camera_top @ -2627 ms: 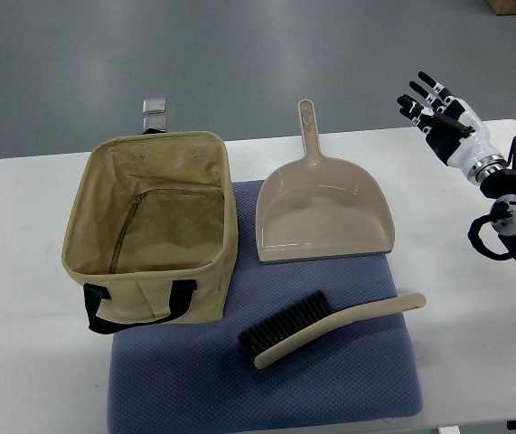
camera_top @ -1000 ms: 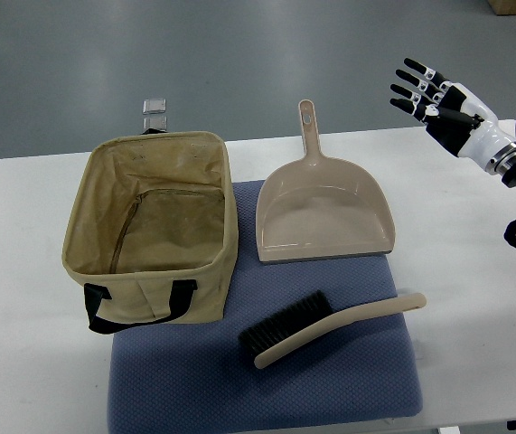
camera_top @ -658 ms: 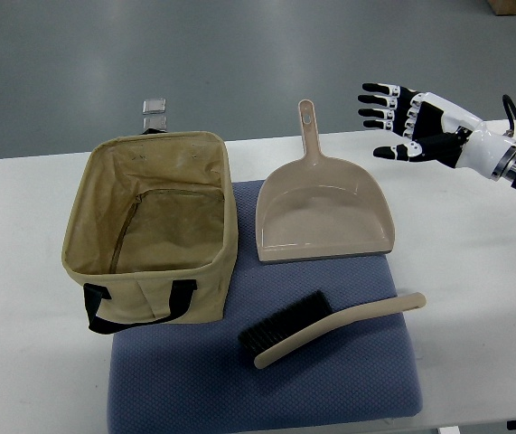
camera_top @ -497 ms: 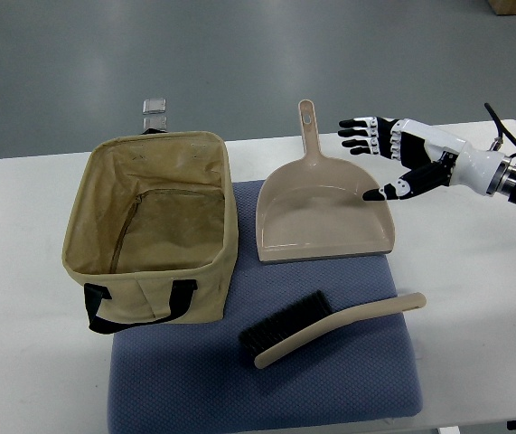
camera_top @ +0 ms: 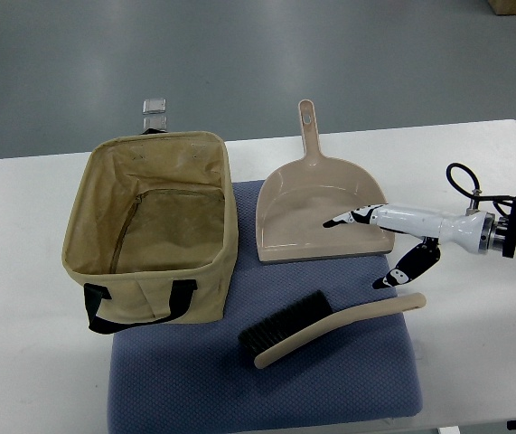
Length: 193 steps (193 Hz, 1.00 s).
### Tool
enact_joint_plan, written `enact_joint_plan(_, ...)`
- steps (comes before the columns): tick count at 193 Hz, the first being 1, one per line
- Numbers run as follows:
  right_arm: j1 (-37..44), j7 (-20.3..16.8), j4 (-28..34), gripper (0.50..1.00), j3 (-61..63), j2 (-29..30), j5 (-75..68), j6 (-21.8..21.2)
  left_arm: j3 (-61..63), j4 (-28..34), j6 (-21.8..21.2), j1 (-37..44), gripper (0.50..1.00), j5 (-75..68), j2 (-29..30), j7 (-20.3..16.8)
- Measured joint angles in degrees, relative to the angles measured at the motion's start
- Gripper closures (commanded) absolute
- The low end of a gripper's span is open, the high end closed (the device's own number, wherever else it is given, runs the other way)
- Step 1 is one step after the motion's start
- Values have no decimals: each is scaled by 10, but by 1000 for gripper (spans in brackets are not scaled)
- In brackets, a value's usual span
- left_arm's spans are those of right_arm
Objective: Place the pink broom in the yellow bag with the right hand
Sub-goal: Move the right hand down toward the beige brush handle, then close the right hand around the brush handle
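Pink broom [camera_top: 330, 327]: a hand brush with dark bristles and a pale handle. It lies flat on the blue mat [camera_top: 194, 389], bristle end toward the bag, handle end pointing right. I see nothing gripping it.

Yellow bag [camera_top: 152, 226]: open-topped, upright, on the left of the white table [camera_top: 23, 362]. I see nothing inside it. It stands just beside the broom's bristle end, up and to the left.

Right hand [camera_top: 393, 240]: reaches in from the right edge. Its fingers are spread and hold nothing. The long fingers lie over the right part of the dustpan [camera_top: 321, 203]; the thumb [camera_top: 406, 267] hangs just above the broom's handle end. I cannot tell whether it touches the handle.

Left hand: not in the picture.

Status, my judgement: the reach is nearly done. Still to do: close on the handle, lift, carry left, and release inside the bag.
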<state>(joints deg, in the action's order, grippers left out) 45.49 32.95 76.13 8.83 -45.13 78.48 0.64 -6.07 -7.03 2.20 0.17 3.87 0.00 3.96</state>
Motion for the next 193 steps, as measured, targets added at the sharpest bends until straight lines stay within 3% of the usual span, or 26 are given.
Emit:
enact_joint_plan(69,0,-9,59,595,-50,-28,89,20,0,0,0,0,500,0,0,0)
enact_joint_plan(134,-7,-45,61,634,-81,-20,131,95,0,0,0,0,500,0,0,0)
enact_joint_plan(193,-11,-70,57,673,-84,-17,172,101,0,0,0,0,500,0,0,0)
